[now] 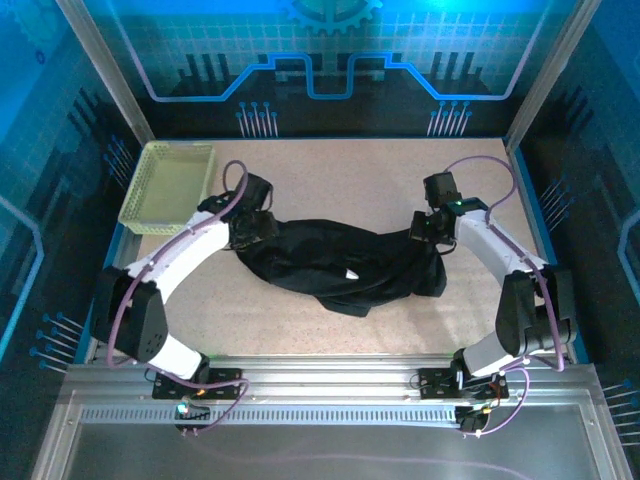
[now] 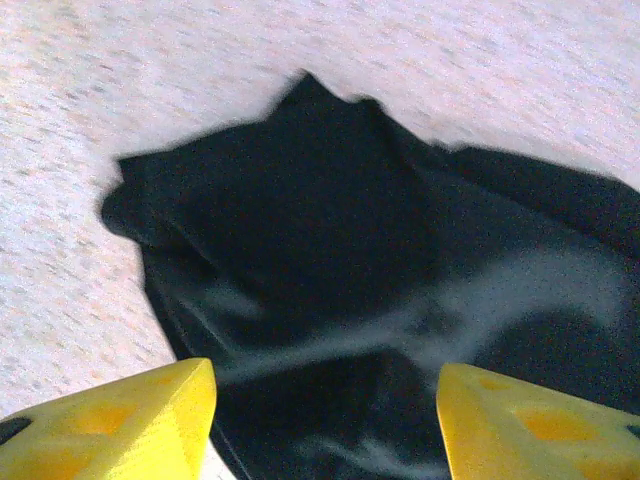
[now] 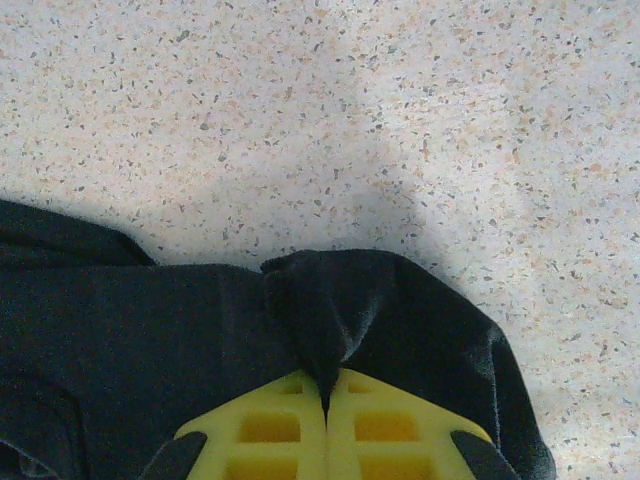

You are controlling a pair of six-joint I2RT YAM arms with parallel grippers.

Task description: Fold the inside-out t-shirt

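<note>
The black inside-out t-shirt lies bunched in a long band across the middle of the table, a small white tag showing near its centre. My left gripper hovers over the shirt's left end, open, its yellow fingers wide apart with dark cloth below them. My right gripper is at the shirt's right end, shut on a pinched fold of black fabric that rises between its yellow pads.
A pale yellow-green mesh basket stands at the back left, close to the left arm. Speckled tabletop lies open behind the shirt and in front of it. Metal frame posts border both sides.
</note>
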